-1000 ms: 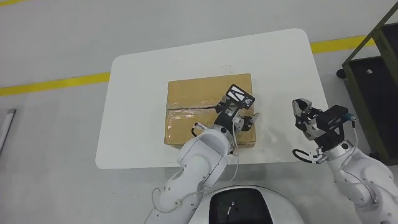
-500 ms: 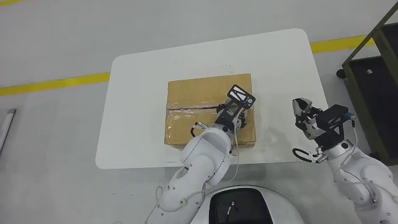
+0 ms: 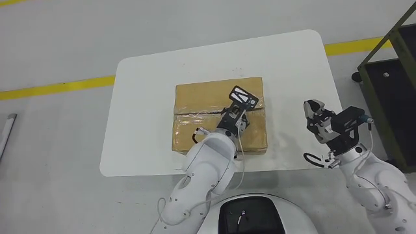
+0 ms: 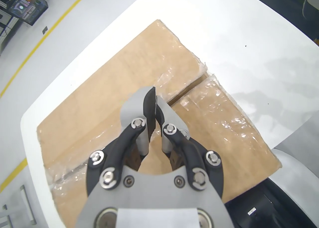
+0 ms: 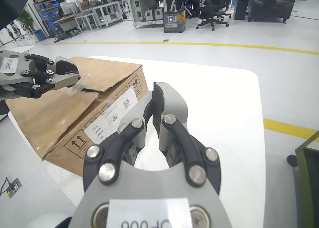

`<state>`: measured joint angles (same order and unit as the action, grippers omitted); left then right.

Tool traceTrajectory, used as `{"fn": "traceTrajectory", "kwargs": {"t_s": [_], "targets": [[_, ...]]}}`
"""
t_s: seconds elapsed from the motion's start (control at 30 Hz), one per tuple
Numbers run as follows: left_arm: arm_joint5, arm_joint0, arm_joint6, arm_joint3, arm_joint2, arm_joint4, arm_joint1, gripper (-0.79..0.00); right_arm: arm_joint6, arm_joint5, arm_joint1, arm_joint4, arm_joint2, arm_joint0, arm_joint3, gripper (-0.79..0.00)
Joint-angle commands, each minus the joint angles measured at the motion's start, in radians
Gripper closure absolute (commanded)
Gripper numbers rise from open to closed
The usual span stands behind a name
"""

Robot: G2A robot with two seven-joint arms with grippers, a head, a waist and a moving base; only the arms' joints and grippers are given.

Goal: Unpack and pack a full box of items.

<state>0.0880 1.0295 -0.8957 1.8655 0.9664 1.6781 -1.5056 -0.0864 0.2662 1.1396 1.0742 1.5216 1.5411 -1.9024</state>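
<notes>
Over the box's [image 3: 201, 97] seam, the left gripper's [image 4: 155, 96] fingers are pressed together. At its three o'clock, the right gripper [image 5: 156, 91] is likewise closed.

A plain brown cardboard box [image 3: 201, 97] on a smooth white desk [image 3: 143, 104].
The box has shiny clear tape [image 4: 216, 99], a white paper label [image 5: 109, 116] and small black arrows [image 5: 78, 143]. The pale grey floor [image 3: 65, 26] has yellow lines [image 3: 58, 86].

A white table [image 3: 146, 104] with rounded corners stands on a pale grey floor [image 3: 65, 32]. One brown cardboard box [image 3: 198, 99] rests directly on the tabletop, near the middle. Clear tape covers its top flaps, which meet along a centre seam.
</notes>
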Motion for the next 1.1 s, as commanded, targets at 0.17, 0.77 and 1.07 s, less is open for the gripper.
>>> {"fn": "traceTrajectory", "kwargs": {"t_s": [0.17, 0.77, 1.07], "targets": [[-0.015, 0.023, -0.006, 0.066, 0.063, 0.016, 0.005, 0.0, -0.002, 0.041, 0.007, -0.134, -0.01, -0.048, -0.012, 0.0], [-0.041, 0.101, -0.054, 0.226, 0.301, 0.119, 0.028, 0.0, 0.065, 0.117, 0.03, -0.117, -0.21, -0.218, 0.069, 0.0], [-0.029, 0.115, -0.048, 0.259, 0.447, 0.196, 0.042, 0.0, 0.106, 0.113, 0.037, -0.102, -0.25, -0.26, 0.125, 0.0]]}}
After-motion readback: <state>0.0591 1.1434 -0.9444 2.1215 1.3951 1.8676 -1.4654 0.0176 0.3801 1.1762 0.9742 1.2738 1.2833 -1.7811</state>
